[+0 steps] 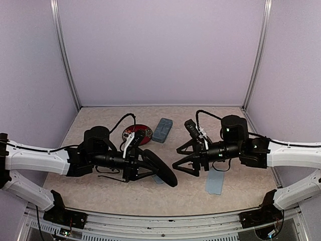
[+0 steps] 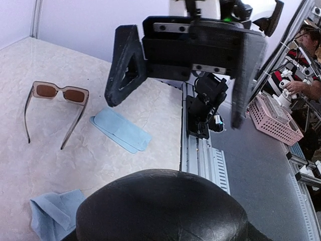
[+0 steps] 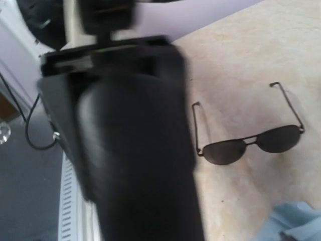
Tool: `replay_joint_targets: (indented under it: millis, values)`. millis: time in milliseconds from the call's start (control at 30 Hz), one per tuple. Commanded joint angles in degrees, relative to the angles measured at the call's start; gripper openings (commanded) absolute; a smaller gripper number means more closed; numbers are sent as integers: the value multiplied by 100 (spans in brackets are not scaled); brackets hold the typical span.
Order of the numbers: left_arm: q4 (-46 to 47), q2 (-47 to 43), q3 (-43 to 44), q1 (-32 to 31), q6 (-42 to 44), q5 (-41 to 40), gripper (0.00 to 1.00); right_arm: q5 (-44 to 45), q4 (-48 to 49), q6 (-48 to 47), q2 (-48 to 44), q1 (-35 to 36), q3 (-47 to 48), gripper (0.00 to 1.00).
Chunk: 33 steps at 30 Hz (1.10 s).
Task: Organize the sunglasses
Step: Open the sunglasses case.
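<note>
On the left side of the worktop [image 1: 100, 188], the left fingers [image 1: 142, 165] are partly closed around a black oval case [image 1: 161, 169], holding it off the surface with its free end towards the other arm. Opposite it, the right fingers [image 1: 176, 158] are spread wide with nothing between them, near the case but not touching it.

Neither pair of sunglasses has been picked up. The thin black pair [image 3: 251, 143] lies unfolded on the worktop in the right wrist view. The reddish-brown pair [image 2: 55, 95], also unfolded, lies just beside a pale blue pouch [image 2: 120, 129] in the left wrist view. I cannot make out either pair from above. A blue-grey case [image 1: 162, 129] sits further back.

The step in hand looks like readying the oval case, with nothing packed yet. Next, the right fingers probably need to close on the case's edge so it can be opened while the left holds it steady. Otherwise they need to drop to a pair and pinch its frame without pressing on the lenses.
</note>
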Motion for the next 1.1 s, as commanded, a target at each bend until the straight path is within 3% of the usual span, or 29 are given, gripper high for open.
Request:
replay_joint_targets:
  millis: [0,233,567,733,1067]
  values:
    - [246,342,429,-31,-553,53,0,597,-626,-715,376,442,366,100]
    - [312,514,558,-214,-569,175,0,671,-696,-986,1052,767,675,97]
    - [45,543,539,-466,87,332,0,212,-103,-745,954,676,366,66]
    - [-322,463,563,-684,818,443,0,-568,551,-296,858,322,-28,62]
    - [-788,273,567,-797,1506,745,0,-1662,1667,572,944,-108,-522,59]
